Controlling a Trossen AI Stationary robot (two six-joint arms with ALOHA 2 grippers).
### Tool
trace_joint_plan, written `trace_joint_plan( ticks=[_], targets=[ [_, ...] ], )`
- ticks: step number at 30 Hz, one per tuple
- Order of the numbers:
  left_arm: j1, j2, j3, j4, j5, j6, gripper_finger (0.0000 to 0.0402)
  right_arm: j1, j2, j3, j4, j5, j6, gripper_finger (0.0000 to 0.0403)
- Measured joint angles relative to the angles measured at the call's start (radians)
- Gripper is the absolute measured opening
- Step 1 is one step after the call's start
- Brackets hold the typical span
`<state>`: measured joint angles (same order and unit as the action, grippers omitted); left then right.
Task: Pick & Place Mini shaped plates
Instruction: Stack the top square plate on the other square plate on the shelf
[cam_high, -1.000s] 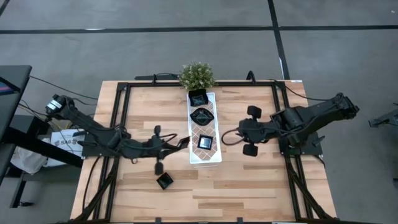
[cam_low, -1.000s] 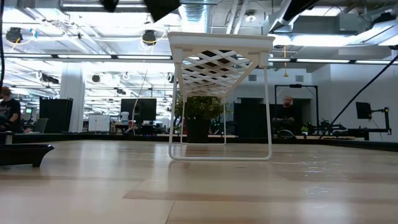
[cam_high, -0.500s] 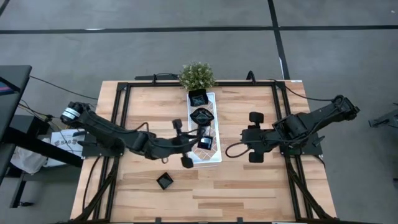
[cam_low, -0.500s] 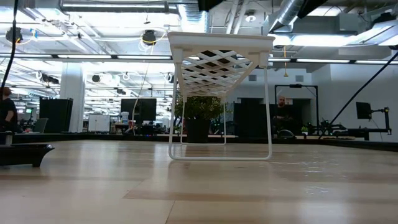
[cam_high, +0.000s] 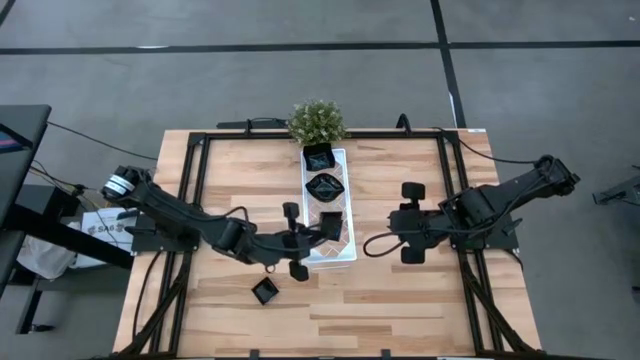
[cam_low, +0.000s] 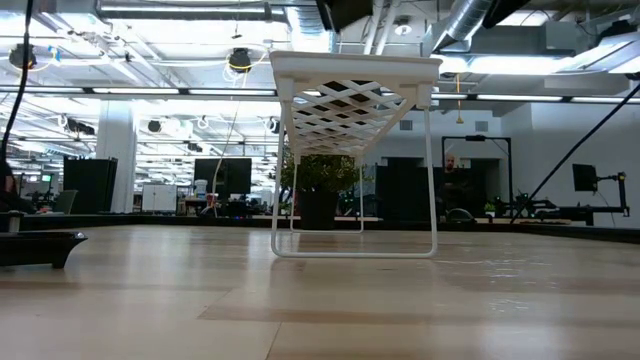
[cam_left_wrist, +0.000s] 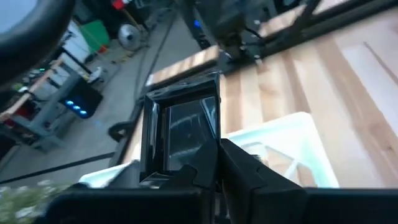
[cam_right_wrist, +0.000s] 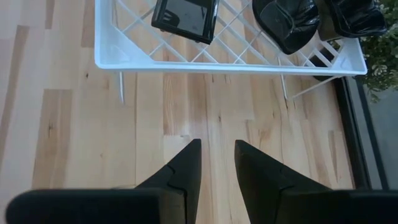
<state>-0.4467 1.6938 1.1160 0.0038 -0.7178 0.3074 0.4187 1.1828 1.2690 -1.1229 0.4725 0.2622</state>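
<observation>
Gripping a square plate (cam_left_wrist: 180, 127), the left gripper (cam_high: 318, 233) was seen clamped on its rim above the tray's (cam_high: 347, 257) 6 o'clock end, plate tilted on edge. Three more plates (cam_high: 327, 187) were sat on the tray, two toward its 12 o'clock end, next to the plant (cam_high: 317, 121), and one toward its 6 o'clock end, under the held plate. One plate (cam_high: 264, 290) was left on the table (cam_high: 400, 300), at 8 o'clock from the tray. The right gripper (cam_right_wrist: 216, 163) was parked at 3 o'clock of the tray, fingers slightly apart, nothing held. Where the tilted plate touched the tray could not be told.
</observation>
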Motion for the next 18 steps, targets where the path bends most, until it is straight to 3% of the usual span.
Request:
trace_joint_plan(
  ticks=[18],
  targets=[
    [0.059, 0.051, -0.056, 0.014, 0.145, -0.004, 0.0013, 0.0, 0.0, 0.0, -0.001, 0.0, 0.0, 0.0091]
  ],
)
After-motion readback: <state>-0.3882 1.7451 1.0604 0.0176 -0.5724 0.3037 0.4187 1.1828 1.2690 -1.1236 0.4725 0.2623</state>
